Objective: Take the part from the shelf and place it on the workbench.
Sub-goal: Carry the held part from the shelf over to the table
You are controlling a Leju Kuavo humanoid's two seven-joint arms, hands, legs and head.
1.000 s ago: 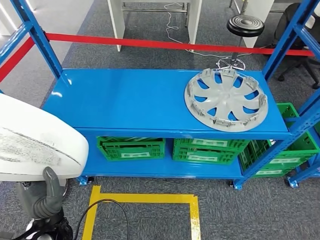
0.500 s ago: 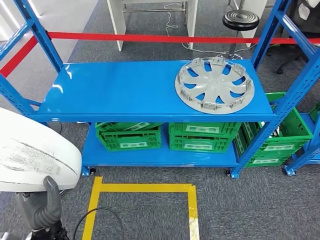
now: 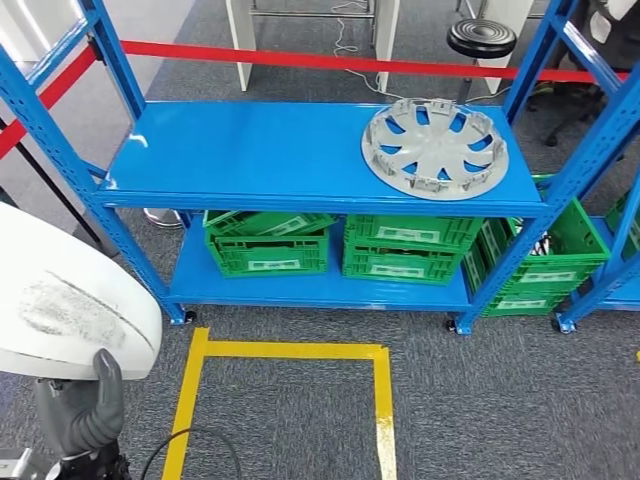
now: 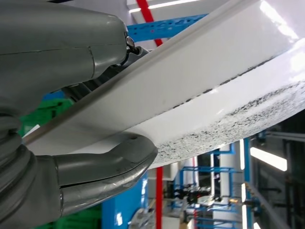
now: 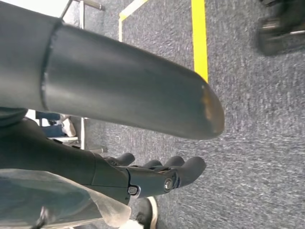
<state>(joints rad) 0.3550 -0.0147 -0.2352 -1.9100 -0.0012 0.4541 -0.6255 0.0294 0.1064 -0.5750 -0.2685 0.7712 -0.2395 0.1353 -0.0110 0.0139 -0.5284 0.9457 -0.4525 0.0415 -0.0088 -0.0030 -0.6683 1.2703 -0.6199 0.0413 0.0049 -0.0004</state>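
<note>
Left hand (image 3: 79, 410): you see it low at the robot's left side, gripping one white curved part (image 3: 68, 300). In the left wrist view the grey thumb (image 4: 107, 167) lies under the panel and the rest of the hand lies over its other face, so the panel is clamped between them. The white surface carries a band of dark speckling. The part hangs off the shelf, beside the robot's body and above the grey carpet.

Right hand (image 5: 144, 176): the dark fingers (image 5: 187, 169) reach out nearly straight over the carpet, with the thumb apart from them and nothing between. Count it as holding nothing.

Blue shelf rack (image 3: 249, 150), directly ahead of you:
- Top level: one grey wheel cover (image 3: 434, 145), lying flat toward the right end. It touches nothing else.
- Lower level: two stacks of green crates, left stack (image 3: 268, 245) and right stack (image 3: 404, 245), side by side.
- Next rack to the right: one more stack of green crates (image 3: 543, 265) sits low down. A further green piece shows at the picture's edge, and you cannot tell what it is.

Floor: one yellow tape outline (image 3: 377, 400) lies in front of the rack.

Behind the rack you have one red barrier strip (image 3: 302, 60) and one black round stool (image 3: 481, 38).
</note>
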